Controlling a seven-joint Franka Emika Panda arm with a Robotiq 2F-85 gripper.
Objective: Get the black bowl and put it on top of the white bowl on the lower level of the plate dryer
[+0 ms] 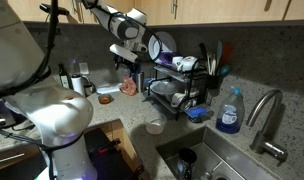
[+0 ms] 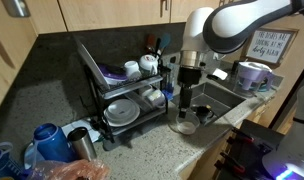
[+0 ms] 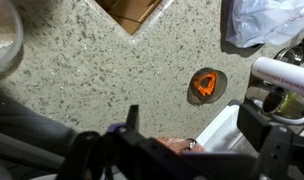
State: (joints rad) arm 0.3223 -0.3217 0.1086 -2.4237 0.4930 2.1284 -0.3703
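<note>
The plate dryer [image 1: 177, 80] [image 2: 117, 90] is a two-tier black wire rack standing on the counter. On its lower level lies the white bowl [image 2: 120, 113] [image 1: 164, 95]. A small dark round vessel in the sink [image 1: 187, 158] [image 2: 202, 113] looks like the black bowl, though its details are unclear. My gripper [image 1: 127, 66] [image 2: 185, 100] hangs in the air beside the rack's end, well above the counter. In the wrist view the gripper [image 3: 192, 112] is open and holds nothing, with speckled countertop below it.
A pale translucent bowl [image 1: 154, 126] [image 2: 184, 125] sits on the counter before the rack. A small dish with an orange thing [image 3: 205, 84] [image 1: 105, 98] lies nearby. A faucet [image 1: 267, 115] and blue soap bottle [image 1: 229, 112] stand by the sink. Mugs [image 2: 149, 66] fill the upper tier.
</note>
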